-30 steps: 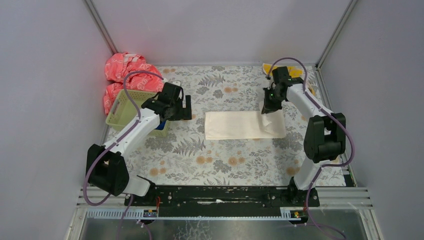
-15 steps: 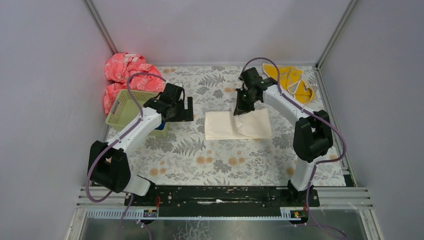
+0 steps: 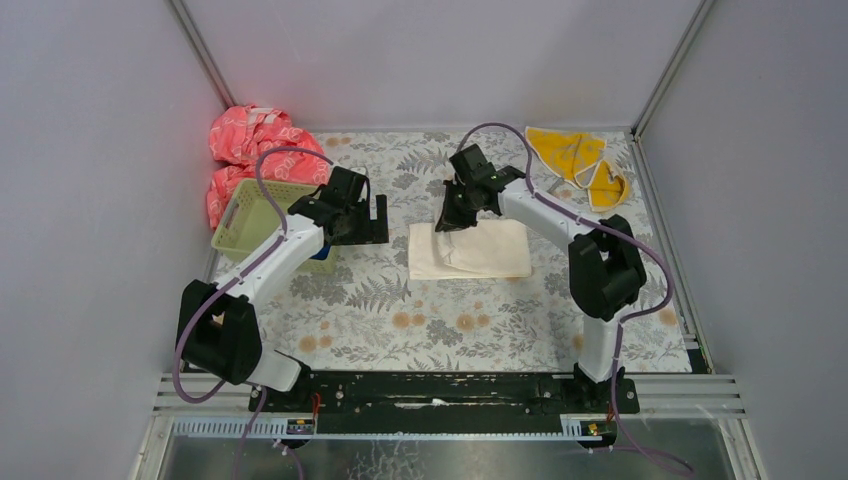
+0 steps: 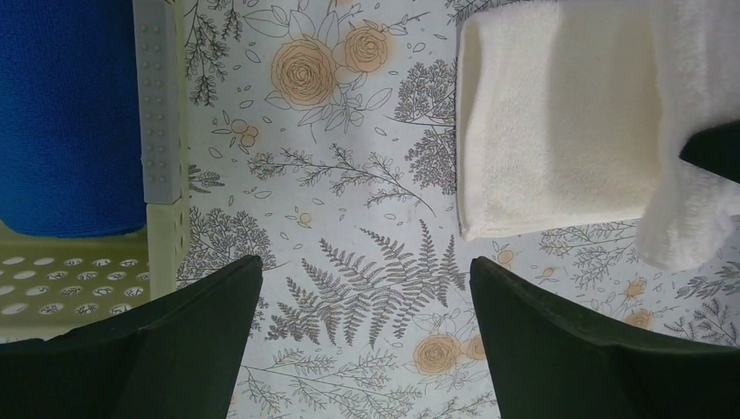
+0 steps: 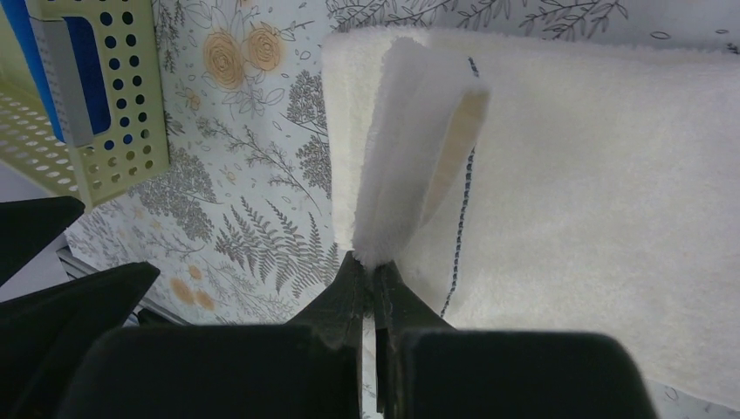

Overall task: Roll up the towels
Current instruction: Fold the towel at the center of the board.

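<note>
Stood at the first turn: pinched the lifted end of the long cream-white cloth towel (image 3: 485, 255), centred on the table (image 3: 380, 300), in the clenched right tool (image 5: 375, 266); held the left tool (image 4: 365, 266) released, to its left. Needed next, likely: laying that end down over the towel.

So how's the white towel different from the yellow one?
The white towel is cream and folded flat in the middle; the yellow towel is orange-yellow and crumpled in the far right corner. The right gripper pinches the white towel's edge; nothing touches the yellow one. Both are soft cloths, not yet rolled.
</note>
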